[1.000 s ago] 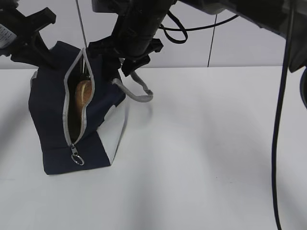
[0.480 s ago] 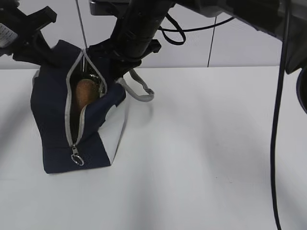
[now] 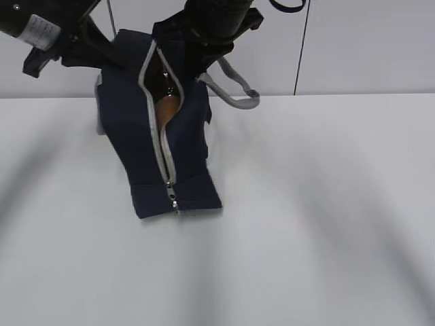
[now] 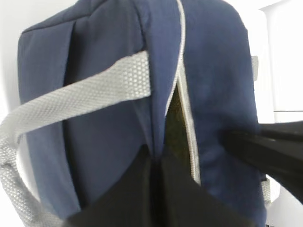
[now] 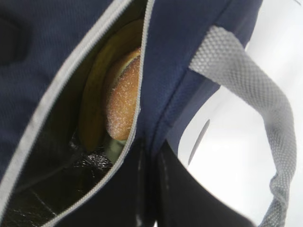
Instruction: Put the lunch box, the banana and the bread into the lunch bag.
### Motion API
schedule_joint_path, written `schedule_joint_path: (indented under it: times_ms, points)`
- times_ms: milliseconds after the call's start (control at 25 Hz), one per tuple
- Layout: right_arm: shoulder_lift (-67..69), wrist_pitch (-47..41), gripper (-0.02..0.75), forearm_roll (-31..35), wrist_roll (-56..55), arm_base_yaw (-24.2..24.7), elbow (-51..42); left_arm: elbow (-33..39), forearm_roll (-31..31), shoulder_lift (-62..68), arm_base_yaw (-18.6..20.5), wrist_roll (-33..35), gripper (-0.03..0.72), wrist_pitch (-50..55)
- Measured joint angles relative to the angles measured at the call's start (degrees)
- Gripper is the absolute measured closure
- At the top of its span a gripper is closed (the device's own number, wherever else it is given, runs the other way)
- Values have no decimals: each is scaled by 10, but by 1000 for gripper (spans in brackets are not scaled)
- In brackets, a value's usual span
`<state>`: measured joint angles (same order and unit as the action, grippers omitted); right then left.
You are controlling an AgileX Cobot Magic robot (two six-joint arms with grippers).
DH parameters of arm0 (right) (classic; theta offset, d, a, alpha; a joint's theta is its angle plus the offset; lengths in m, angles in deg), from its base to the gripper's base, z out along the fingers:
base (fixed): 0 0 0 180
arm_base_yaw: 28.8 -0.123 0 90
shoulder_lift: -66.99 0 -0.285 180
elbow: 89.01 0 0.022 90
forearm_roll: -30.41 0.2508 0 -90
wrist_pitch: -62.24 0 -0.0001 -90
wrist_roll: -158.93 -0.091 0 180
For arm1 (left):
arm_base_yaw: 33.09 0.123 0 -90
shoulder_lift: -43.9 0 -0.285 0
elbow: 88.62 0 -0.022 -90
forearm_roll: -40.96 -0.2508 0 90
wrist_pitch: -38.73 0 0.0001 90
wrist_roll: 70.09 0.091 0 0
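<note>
Both my grippers are clamped on the lunch bag (image 3: 160, 129): left gripper (image 4: 154, 163) and right gripper (image 5: 150, 153) each pinch the fabric beside its open zipper (image 3: 163, 139). Inside it lie bread (image 5: 124, 97) and banana (image 5: 97, 101). No readable writing.

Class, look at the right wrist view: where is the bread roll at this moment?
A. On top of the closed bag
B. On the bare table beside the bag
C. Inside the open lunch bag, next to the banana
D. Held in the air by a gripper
C: through the open zipper of the lunch bag, the bread sits inside against the banana.
</note>
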<state>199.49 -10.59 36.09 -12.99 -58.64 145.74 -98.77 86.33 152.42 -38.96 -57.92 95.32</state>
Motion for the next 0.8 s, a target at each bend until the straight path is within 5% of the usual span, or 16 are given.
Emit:
schedule_joint_path:
  times_ms: [240,800]
  points:
    - [-12,-4,745,-8,-7,32,1,0,47,16,-41,13,691,-64]
    - [-15,-2,746,-9,-24,55,-37,-65,81,103,-56,16,691,-73]
